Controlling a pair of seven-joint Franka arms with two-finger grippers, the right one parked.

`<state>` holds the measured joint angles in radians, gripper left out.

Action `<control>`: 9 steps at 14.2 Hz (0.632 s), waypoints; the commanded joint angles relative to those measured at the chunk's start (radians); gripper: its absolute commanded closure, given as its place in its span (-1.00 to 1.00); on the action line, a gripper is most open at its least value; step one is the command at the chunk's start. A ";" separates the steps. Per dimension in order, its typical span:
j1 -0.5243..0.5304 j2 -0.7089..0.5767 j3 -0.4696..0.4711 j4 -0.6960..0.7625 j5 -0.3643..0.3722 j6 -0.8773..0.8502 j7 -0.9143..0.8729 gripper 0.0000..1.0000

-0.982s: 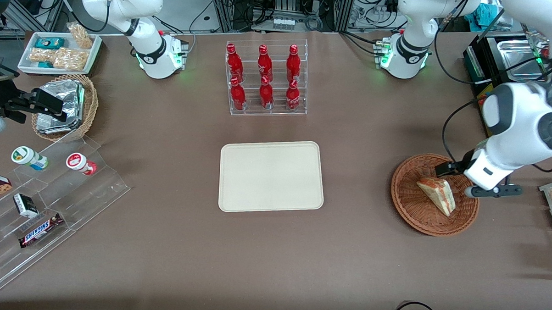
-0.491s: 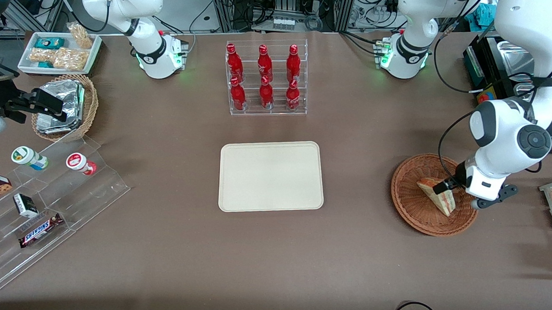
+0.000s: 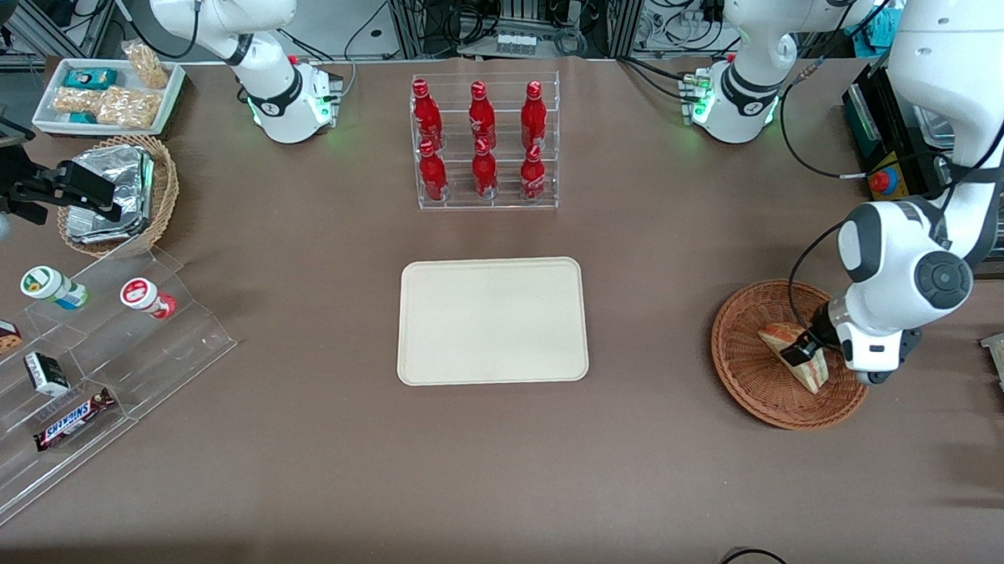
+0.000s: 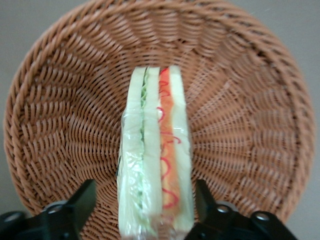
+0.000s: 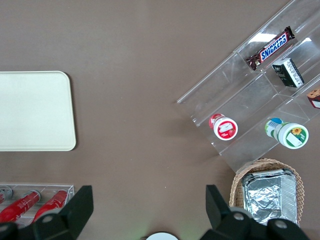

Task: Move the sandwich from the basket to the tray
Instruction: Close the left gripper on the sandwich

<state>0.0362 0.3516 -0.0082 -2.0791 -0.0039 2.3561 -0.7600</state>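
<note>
Gripper (image 4: 142, 210): you are looking at it coming down above the basket (image 4: 60, 125), its two black fingers (image 4: 82, 200) standing apart, one on each flat side of the sandwich (image 4: 155, 160). The jaws are spread wider than the wedge; a strip of wicker is showing between each finger and the bread, so nothing is being squeezed and nothing is being held.

Sandwich: it is standing on edge in the bowl of the basket, running straight down the gap between the fingers. The wrist view is giving you the cut face: pale bread outside, green filling on one half, orange and red on the other, all under clear wrap. The front view is not showing those layers clearly; there the sandwich (image 3: 792, 355) is reading as a tan wedge, with the gripper (image 3: 800, 352) sitting over its middle and the white wrist covering part of the basket (image 3: 749, 382).

Tray (image 3: 494, 320): you are finding it only in the front and right wrist views, lying flat mid-table, well apart from the basket, toward the parked arm's end.

Bottle rack (image 3: 483, 139): it is standing farther from the front camera than the tray, holding six red bottles.
</note>
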 commanded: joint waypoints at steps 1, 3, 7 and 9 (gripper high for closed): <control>-0.002 0.004 0.005 0.004 0.013 0.003 -0.028 0.79; -0.009 -0.032 0.005 0.017 0.027 -0.079 -0.027 0.91; -0.096 -0.114 -0.009 0.094 0.101 -0.311 0.039 1.00; -0.188 -0.103 -0.012 0.137 0.101 -0.348 0.163 0.94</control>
<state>-0.0617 0.2522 -0.0248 -1.9751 0.0803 2.0549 -0.6786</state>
